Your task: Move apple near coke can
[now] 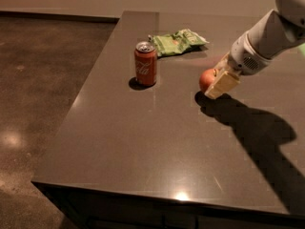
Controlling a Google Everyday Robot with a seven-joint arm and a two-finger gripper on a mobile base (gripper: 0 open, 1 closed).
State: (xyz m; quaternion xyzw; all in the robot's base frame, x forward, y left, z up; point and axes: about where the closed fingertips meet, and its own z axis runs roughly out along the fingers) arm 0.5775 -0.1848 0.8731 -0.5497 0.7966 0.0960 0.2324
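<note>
One cream pincer (213,82) grips round red apple (205,79); cylindrical coke can (145,64) upright, well apart.

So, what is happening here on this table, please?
A robot arm has its hand closed on the apple, toward the right side of the table. The coke can stands upright to the left, clearly apart from the apple, so the apple is not yet near it. A green snack bag lies behind the can.
</note>
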